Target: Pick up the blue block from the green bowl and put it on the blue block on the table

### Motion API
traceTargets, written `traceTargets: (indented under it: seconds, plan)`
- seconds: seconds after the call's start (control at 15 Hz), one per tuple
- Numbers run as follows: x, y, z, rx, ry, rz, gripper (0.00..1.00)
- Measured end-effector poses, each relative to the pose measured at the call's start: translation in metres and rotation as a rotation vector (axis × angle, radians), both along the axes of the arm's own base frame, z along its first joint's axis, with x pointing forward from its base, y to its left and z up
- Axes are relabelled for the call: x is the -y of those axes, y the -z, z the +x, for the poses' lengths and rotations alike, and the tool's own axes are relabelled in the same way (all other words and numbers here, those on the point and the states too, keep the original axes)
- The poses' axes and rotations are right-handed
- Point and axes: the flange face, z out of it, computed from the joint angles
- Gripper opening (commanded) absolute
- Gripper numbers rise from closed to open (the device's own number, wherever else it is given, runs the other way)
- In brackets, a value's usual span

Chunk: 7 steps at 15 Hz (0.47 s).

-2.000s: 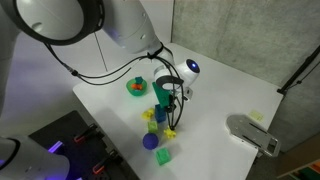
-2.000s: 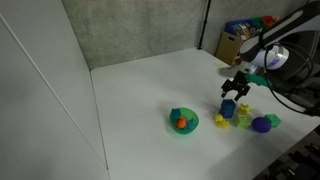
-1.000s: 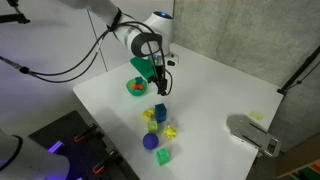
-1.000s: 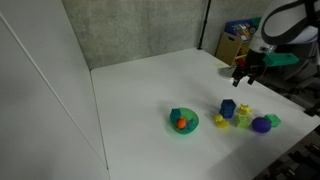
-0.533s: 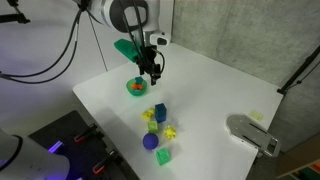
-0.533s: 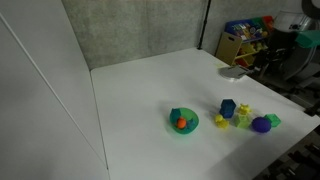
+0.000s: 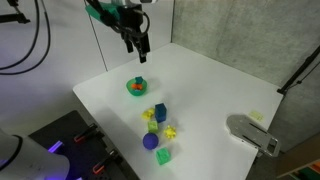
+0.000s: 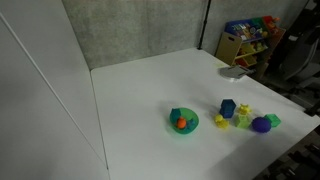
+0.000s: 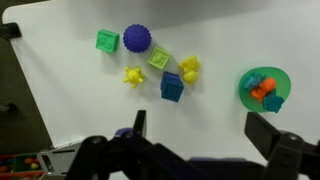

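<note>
Blue block (image 8: 228, 108) stands tall, upright (hand (image 9: 201, 125) spread, above the table (image 7: 222, 88)).

Grn bowl (image 9: 244, 88), blue block (image 9: 172, 87), purple ball (image 9: 137, 38), wht table (image 9: 80, 95).

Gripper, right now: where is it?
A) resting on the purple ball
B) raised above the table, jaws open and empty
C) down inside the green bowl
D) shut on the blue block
B: in an exterior view the gripper hangs high above the table, touching nothing. The wrist view shows the jaws apart with nothing between them, while the blue block sits down on the table.
</note>
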Motion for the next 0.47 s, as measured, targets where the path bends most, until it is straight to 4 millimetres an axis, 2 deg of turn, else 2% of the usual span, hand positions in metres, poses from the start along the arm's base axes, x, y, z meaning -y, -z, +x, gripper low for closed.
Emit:
traceTargets:
  seconds: [0.2,0.47]
  plan:
    - [-0.003,-0.027,-0.016,0.034,-0.004,-0.004,1.00]
    - [-0.004,-0.035,-0.023,0.038,-0.003,-0.004,1.00]
